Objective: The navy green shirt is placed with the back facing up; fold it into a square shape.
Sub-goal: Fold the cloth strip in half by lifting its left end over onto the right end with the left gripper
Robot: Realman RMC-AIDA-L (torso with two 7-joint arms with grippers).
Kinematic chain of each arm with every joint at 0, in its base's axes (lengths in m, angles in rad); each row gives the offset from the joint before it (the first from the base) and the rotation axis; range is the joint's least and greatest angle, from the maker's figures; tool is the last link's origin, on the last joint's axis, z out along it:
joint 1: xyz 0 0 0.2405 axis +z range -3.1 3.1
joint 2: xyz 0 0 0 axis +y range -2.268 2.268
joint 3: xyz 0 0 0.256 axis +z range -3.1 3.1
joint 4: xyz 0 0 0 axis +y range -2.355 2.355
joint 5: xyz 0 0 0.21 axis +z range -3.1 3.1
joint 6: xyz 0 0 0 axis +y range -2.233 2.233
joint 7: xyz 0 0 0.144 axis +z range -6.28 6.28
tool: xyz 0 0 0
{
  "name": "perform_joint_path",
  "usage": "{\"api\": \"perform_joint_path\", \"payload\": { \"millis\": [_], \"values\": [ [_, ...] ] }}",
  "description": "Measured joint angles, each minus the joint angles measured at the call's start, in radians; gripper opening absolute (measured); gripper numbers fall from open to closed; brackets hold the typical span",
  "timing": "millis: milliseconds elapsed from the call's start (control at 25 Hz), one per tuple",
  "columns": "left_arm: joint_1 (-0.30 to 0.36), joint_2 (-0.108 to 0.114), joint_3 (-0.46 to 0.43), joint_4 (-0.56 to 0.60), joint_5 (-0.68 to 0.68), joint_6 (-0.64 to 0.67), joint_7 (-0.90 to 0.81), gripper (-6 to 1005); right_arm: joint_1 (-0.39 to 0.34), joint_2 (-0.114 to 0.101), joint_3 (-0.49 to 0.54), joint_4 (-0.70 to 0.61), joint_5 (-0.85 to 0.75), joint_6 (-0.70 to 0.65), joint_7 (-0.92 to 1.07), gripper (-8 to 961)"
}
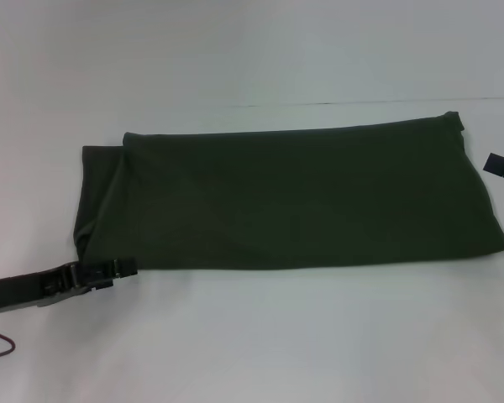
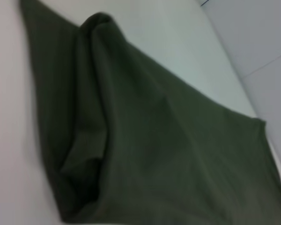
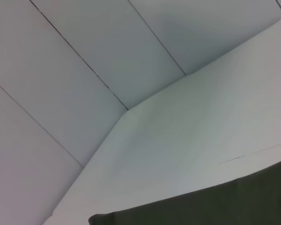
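The navy green shirt (image 1: 294, 197) lies flat on the white table (image 1: 260, 336) as a long folded band running left to right, plain side up, with a second layer showing at its left end. My left gripper (image 1: 126, 269) is low at the shirt's near-left corner, touching its edge. My right gripper (image 1: 502, 166) is only partly in view at the right border, just off the shirt's far-right end. The left wrist view shows the shirt (image 2: 168, 154) close up with soft folds. Along one border of the right wrist view, a strip of the shirt (image 3: 215, 206) shows.
Bare white tabletop surrounds the shirt in front and behind. A seam line (image 1: 361, 103) runs behind the shirt. A thin cable (image 1: 0, 344) hangs below my left arm. Pale wall panels (image 3: 84, 56) rise beyond the table.
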Motion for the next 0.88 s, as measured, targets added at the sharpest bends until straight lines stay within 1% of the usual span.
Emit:
{"api": "perform_joint_path", "payload": {
  "millis": [200,240,320,520,880],
  "values": [
    [-0.044,0.020,-0.001,0.000,0.089,-0.003,-0.117,683,0.000,-0.002,0.000,-0.002,0.000,-0.003,0.000,914],
    [-0.044,0.020,-0.001,0.000,0.089,-0.003,-0.117,684,0.000,-0.002,0.000,-0.003,0.000,-0.003,0.000,914],
    [-0.055,0.027,-0.002,-0.002,0.107,-0.008,-0.161,684,0.001,-0.002,0.000,-0.005,0.000,-0.004,0.001,914],
    [-0.074,0.036,-0.002,-0.005,0.114,-0.012,-0.226,684,0.001,-0.008,0.000,-0.007,0.000,-0.004,0.001,914],
    [-0.083,0.040,0.003,-0.025,0.134,-0.065,-0.275,684,0.001,-0.013,0.000,-0.008,0.000,-0.008,0.001,914]
  ]
}}
